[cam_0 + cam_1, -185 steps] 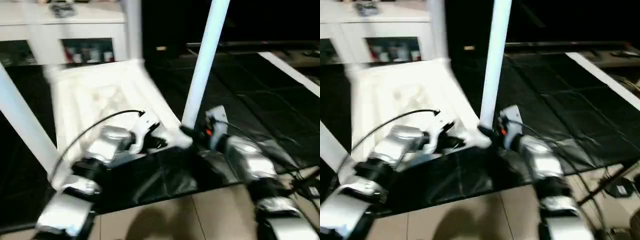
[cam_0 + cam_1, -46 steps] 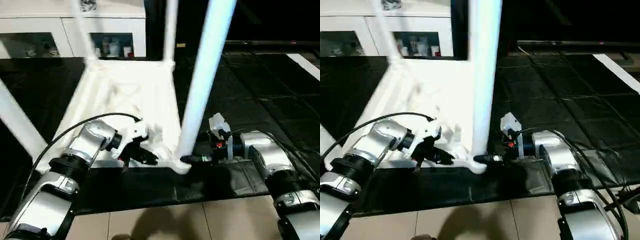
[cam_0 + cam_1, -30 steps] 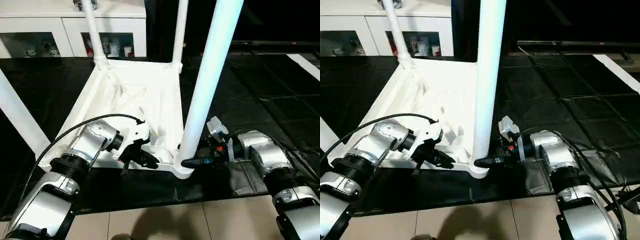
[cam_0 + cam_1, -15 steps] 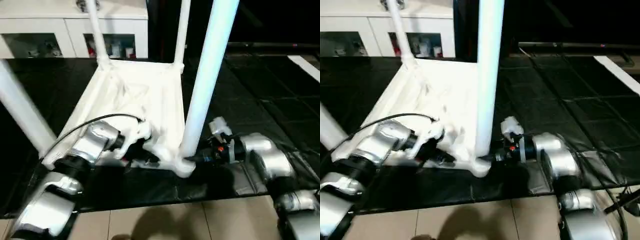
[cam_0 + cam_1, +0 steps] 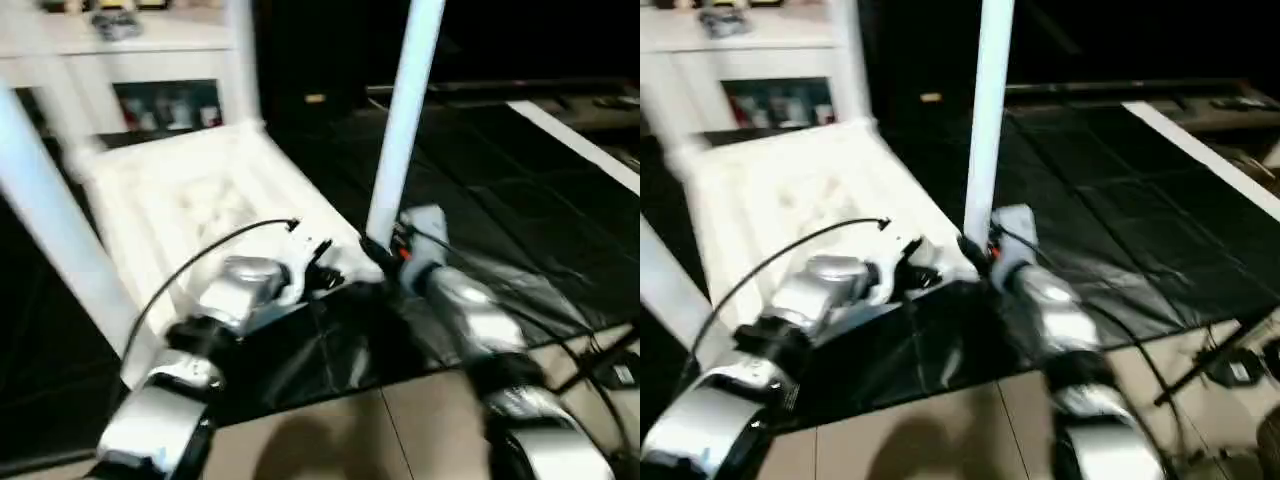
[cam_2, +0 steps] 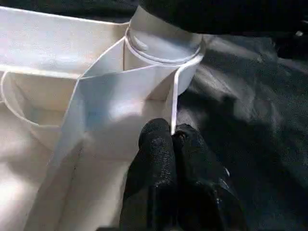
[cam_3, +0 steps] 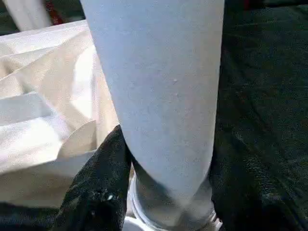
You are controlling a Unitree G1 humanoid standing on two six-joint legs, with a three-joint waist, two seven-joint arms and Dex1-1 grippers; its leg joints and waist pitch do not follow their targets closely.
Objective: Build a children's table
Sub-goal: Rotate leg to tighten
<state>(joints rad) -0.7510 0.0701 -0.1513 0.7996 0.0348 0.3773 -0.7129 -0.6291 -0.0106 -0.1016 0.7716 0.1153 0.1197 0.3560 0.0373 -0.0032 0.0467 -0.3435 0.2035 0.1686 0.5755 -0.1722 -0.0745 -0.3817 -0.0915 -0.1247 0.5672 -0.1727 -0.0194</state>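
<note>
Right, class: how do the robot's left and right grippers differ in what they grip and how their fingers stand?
The left gripper is pinched shut on a thin rib of the tabletop; the right gripper is closed around the base of a round leg. The left's fingers press together; the right's fingers sit on opposite sides of the leg. Both have black fingers and work at the same corner.

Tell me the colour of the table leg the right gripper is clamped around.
White, like the rest of the table; the leg shows best in the right wrist view.

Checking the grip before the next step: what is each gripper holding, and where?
Right gripper: the leg, just above its socket. Left gripper: jaws pinched on the tabletop's thin rim beside that socket.
</note>
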